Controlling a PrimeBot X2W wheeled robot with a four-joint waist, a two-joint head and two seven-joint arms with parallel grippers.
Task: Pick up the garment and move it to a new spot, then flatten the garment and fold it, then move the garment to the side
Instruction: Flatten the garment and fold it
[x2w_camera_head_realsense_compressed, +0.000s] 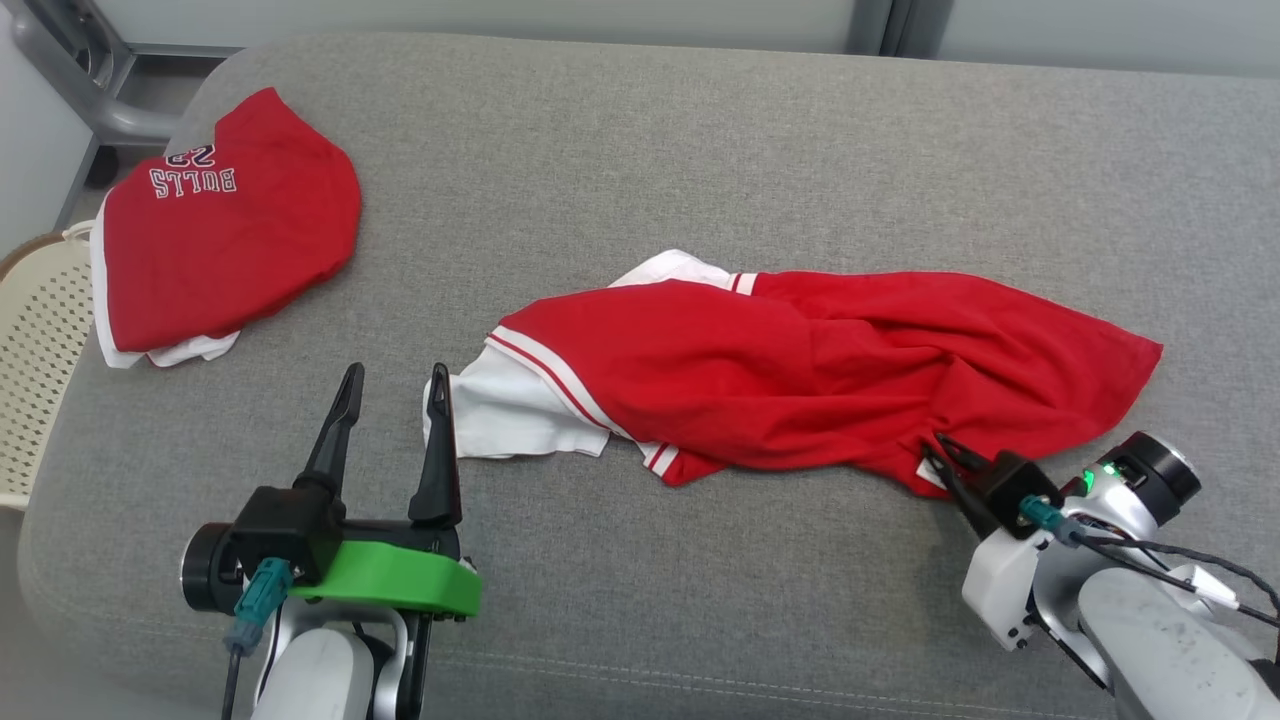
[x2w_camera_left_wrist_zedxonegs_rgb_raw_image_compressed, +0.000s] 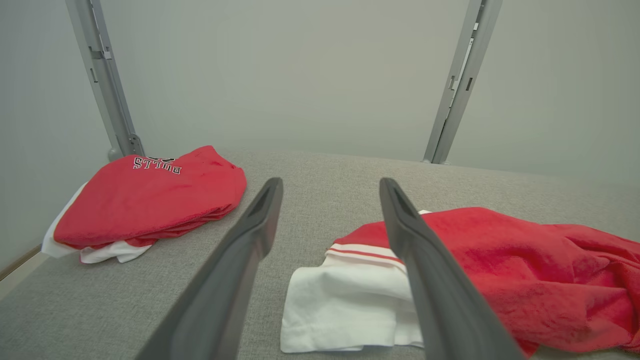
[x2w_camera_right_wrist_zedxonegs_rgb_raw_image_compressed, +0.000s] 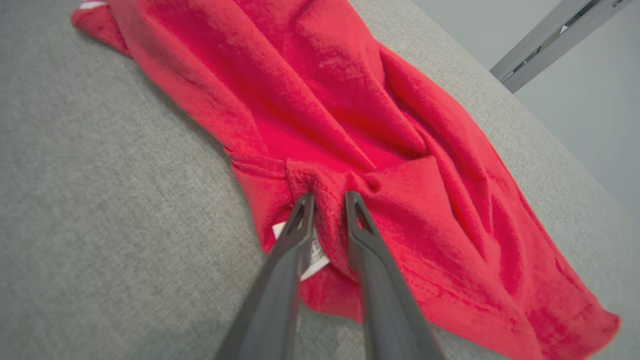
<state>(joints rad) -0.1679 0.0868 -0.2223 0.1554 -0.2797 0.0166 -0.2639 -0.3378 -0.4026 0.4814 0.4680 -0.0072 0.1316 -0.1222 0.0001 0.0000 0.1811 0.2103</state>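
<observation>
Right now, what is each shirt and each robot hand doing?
Crumpled red jersey: lying bunched and unfolded on the grey padded table.
Bulls jersey: folded, lying at the far left.
Left gripper: open, holding nothing.
Right gripper: shut on the crumpled red jersey's near edge.

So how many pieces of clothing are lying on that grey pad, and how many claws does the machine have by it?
Red-and-white garments: 2 (folded garment, crumpled garment)
Grippers: 2 (left gripper, right gripper)
Total: 4
</observation>
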